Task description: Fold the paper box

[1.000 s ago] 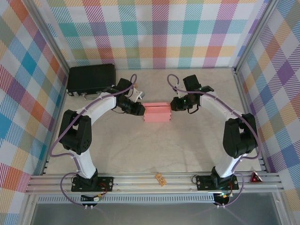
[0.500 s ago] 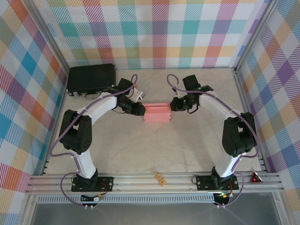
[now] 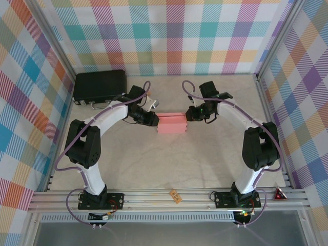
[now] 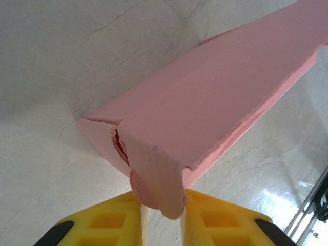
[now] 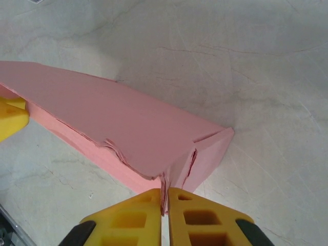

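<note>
Seemingly closing the ends of the paper box (image 3: 171, 123), lying mid-worktop (image 3: 169, 164), slightly toward 12 o'clock. Pinched at 9 o'clock by the left end effector (image 3: 154, 121) and at 3 o'clock by the right end effector (image 3: 190, 115), each clamped on an end flap. Next, likely: tucking both inward, gently.

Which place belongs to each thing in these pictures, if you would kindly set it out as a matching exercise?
Things:
1 salmon-pink card paper box
2 black rectangular hard case
3 small red triangle
4 small orange tag

Places:
A far-left corner of the table
B middle of the table
C front metal rail, near its middle
D right end of that rail

Pairs: 1-B, 2-A, 3-D, 4-C
</note>
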You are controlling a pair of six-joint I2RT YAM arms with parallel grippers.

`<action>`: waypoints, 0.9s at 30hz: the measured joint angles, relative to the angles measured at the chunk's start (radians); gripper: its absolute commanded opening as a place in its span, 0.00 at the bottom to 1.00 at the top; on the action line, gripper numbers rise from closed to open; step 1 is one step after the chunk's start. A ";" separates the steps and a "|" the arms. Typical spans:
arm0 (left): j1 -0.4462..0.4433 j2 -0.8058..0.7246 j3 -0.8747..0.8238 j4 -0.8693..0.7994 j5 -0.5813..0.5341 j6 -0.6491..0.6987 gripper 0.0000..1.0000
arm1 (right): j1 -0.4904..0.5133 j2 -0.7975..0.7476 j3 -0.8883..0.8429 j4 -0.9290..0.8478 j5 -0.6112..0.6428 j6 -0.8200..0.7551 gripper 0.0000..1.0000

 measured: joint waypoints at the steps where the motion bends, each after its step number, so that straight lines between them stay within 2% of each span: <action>1: 0.000 0.000 0.000 0.000 0.000 0.000 0.23 | 0.000 0.002 0.002 -0.001 -0.002 0.000 0.12; 22: 0.000 0.000 0.000 -0.003 -0.001 0.001 0.23 | 0.006 0.013 0.005 -0.009 0.019 -0.001 0.10; 27: -0.001 0.000 0.000 -0.004 -0.001 0.008 0.27 | 0.008 0.013 0.000 -0.010 0.023 -0.002 0.10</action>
